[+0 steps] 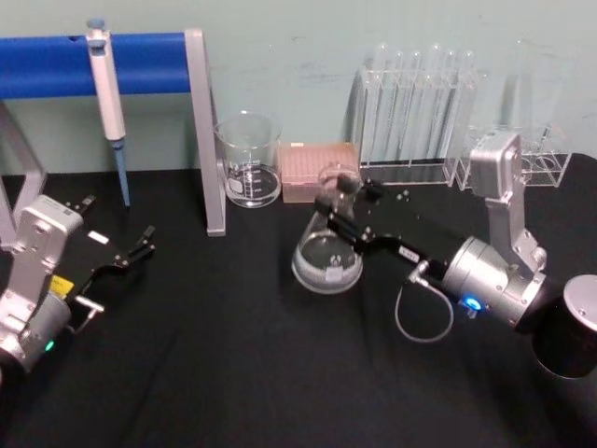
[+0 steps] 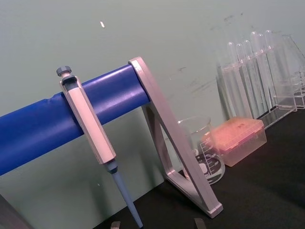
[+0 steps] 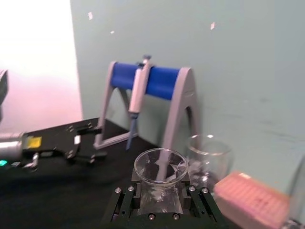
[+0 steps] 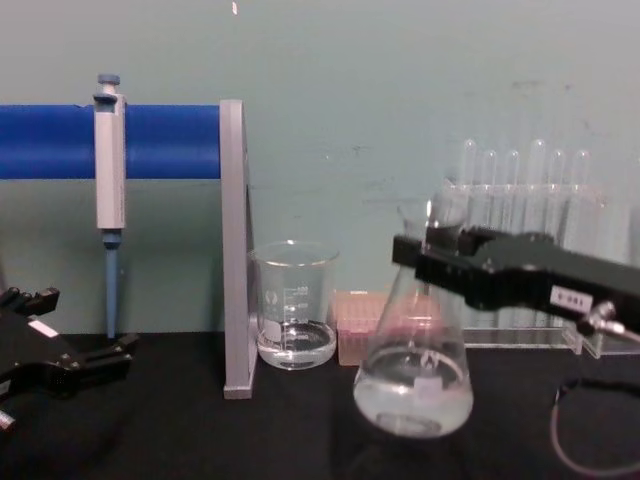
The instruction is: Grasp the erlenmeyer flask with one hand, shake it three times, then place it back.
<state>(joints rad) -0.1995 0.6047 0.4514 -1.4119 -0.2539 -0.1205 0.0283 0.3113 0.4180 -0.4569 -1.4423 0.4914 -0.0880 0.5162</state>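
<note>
The right gripper (image 1: 347, 202) is reaching in from the right and pinching the erlenmeyer flask (image 1: 326, 259) by its narrow neck, fingers pressing the glass, probably so the wide base can swing freely when shaken. The flask is tilting at centre, near-right of the beaker (image 1: 248, 161). The left gripper (image 1: 131, 254) is idling at the left, fingers spread and holding nothing.

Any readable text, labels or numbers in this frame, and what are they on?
None reads clearly.
White label on the right gripper, which holds the erlenmeyer flask: characters too blurred.
White graduations on the beaker: too small.
Yellow sticker on the left gripper: too small.
</note>
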